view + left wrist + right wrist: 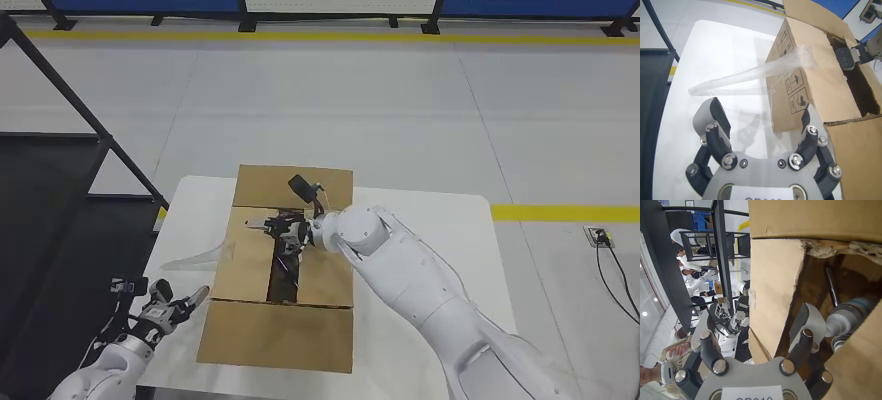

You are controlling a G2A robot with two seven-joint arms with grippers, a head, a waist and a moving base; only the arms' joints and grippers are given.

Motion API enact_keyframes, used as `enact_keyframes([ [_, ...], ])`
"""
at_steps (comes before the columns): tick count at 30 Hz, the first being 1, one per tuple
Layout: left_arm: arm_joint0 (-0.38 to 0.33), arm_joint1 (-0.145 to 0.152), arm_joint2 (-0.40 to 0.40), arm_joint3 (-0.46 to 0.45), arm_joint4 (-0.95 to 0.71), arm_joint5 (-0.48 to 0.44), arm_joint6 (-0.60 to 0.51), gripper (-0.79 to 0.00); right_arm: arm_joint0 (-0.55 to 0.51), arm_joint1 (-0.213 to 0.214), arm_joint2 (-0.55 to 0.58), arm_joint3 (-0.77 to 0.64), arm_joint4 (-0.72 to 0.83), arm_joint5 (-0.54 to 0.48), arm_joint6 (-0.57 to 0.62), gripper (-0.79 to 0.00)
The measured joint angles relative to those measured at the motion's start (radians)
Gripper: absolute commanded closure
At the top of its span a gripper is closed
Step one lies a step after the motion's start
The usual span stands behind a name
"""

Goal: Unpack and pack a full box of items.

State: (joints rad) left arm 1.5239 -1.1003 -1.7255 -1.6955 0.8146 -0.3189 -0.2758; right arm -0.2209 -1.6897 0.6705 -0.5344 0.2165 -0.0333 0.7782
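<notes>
The left gripper (pixel 762 104) is held low over the white table (pixel 715 56), its two black-padded fingers (pixel 719 111) spread wide apart with nothing between them. Just ahead of it, a long strip of clear plastic tape (pixel 753 72) is seen sticking out sideways from the wall of the brown cardboard box (pixel 290 340), its free end reaching out over the table ahead of the gripper's outer finger. The box's printed side wall stands just beside the inner finger, close to touching it. The box sits at the middle of the table, its top flaps parted along a dark gap. The right gripper (pixel 757 311) is set at that gap with its fingers apart: one finger is sunk inside the box, the other is kept outside, and the torn edge of a flap lies between them, apparently unclamped. Beyond the inner finger, a white-and-grey cylindrical container with a blue band (pixel 849 313) and a thin black rod (pixel 831 285) are seen inside the box.
</notes>
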Motion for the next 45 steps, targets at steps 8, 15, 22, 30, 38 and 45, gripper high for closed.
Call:
enact_keyframes([
  [8, 0.067, 0.004, -0.035, -0.066, -0.012, -0.072, 0.024, -0.785, 0.018, -0.041, -0.002, 0.094, 0.029, -0.078, 0.03, -0.785],
  [15, 0.122, 0.006, -0.049, -0.128, 0.02, -0.131, 0.061, -0.785, 0.029, -0.055, 0.036, 0.149, 0.095, -0.199, 0.075, -0.785],
  [22, 0.165, 0.009, -0.053, -0.179, 0.072, -0.185, 0.082, -0.785, 0.036, -0.064, 0.075, 0.154, 0.155, -0.274, 0.107, -0.785],
  [30, 0.121, 0.003, 0.016, -0.195, 0.1, -0.09, 0.05, -0.785, 0.047, -0.086, 0.102, 0.149, 0.207, -0.311, 0.121, -0.785],
  [38, 0.069, -0.006, 0.057, -0.194, 0.035, 0.014, 0.028, -0.785, 0.056, -0.114, 0.119, 0.166, 0.259, -0.368, 0.173, -0.785],
  [45, 0.045, -0.008, 0.023, -0.169, -0.059, 0.053, 0.018, -0.785, 0.076, -0.13, 0.125, 0.206, 0.276, -0.406, 0.296, -0.785],
])
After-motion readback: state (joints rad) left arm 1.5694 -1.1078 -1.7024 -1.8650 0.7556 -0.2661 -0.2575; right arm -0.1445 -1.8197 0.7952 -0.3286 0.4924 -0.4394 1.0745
